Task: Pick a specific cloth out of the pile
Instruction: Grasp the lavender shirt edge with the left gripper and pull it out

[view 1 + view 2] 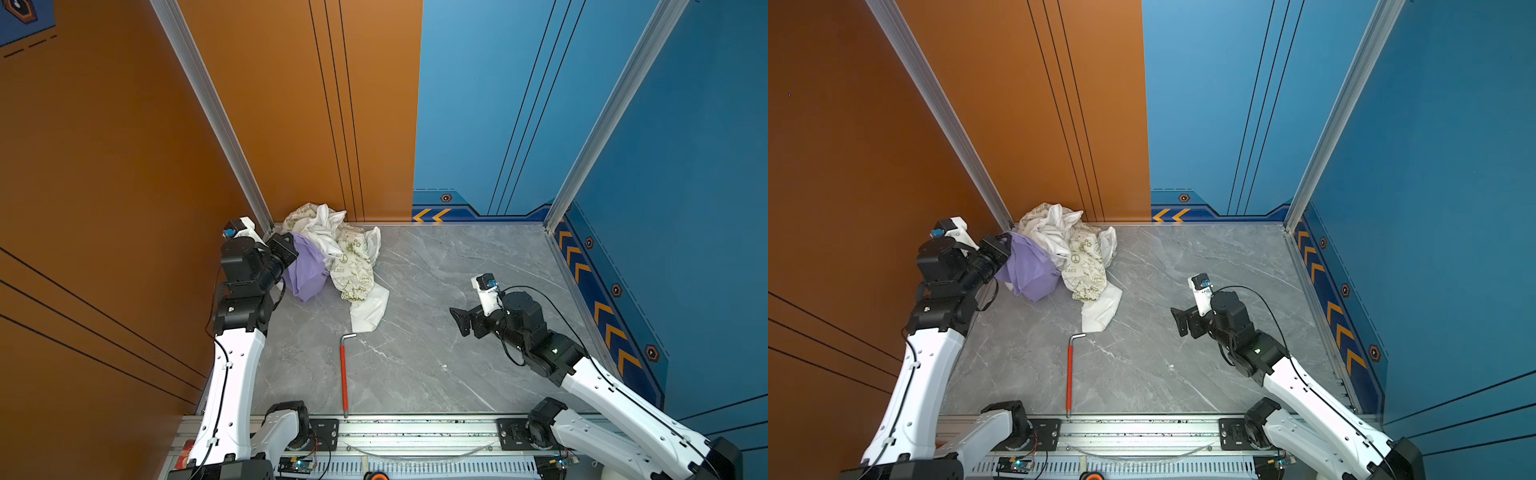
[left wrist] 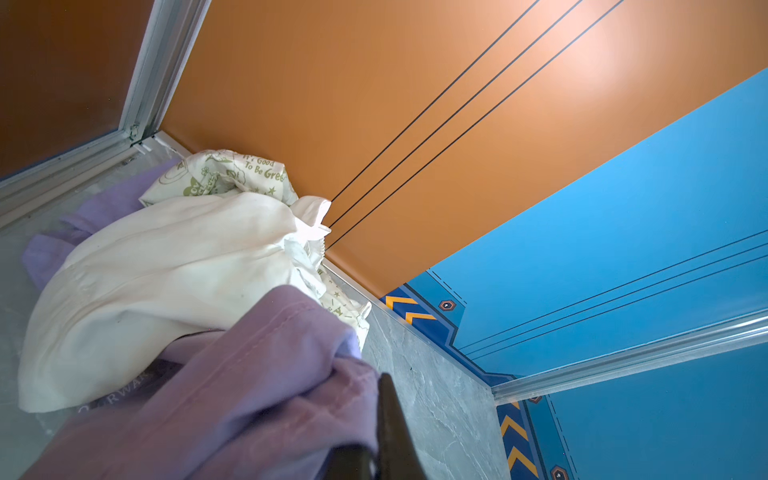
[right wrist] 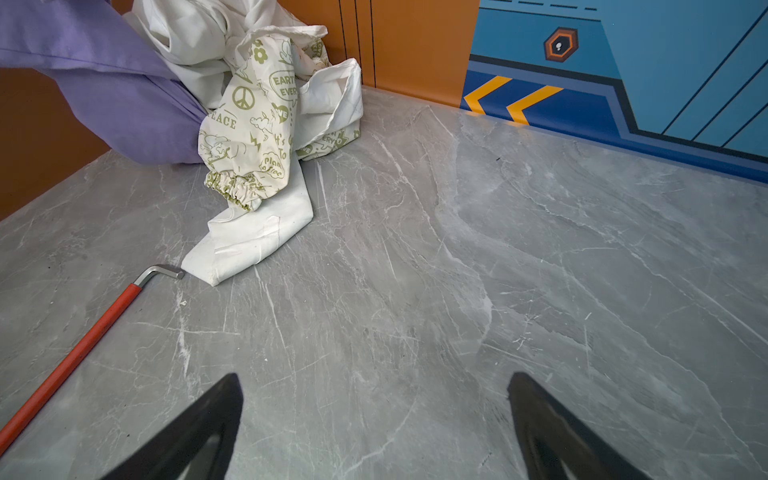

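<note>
Ahead of right hand (image 1: 457,321): wide bare stretch of grey marble-patterned desk (image 1: 419,365), shut in at far edge by orange wall panel (image 1: 311,124) and blue wall panel (image 1: 478,124). Right hand spread wide, gripping nothing. Left hand (image 1: 292,250) pressed together, pinching bunched fold of lavender-purple soft T-shirt (image 1: 308,272). Below and beyond left hand: rest of shirt sagging to desk, partly under heap of white and green-printed cream garments (image 1: 338,245). Between both hands: red-sleeved L-shaped hex key (image 1: 343,374), bent end beside heap.
</note>
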`<action>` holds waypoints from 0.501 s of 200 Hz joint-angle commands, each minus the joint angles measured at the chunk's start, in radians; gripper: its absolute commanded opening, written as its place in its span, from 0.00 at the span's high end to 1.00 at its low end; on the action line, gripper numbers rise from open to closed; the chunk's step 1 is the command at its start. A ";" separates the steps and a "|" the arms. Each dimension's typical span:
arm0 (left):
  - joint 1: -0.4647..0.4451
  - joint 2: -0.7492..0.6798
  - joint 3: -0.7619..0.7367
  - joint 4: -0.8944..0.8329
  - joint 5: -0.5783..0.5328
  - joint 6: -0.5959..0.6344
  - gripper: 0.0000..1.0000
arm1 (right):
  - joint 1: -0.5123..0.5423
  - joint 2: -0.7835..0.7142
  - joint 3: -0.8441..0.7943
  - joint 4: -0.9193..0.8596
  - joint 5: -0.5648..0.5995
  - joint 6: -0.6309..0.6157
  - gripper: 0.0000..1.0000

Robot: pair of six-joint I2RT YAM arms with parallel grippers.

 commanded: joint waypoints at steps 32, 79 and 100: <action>0.003 -0.010 0.114 -0.009 -0.019 0.069 1.00 | 0.006 0.009 0.016 -0.023 0.012 0.002 0.00; 0.002 -0.014 0.193 -0.045 -0.057 0.097 1.00 | 0.007 0.010 0.012 -0.022 0.014 0.002 0.00; 0.003 -0.007 0.236 -0.049 -0.066 0.101 1.00 | 0.006 0.009 0.010 -0.022 0.012 0.002 0.00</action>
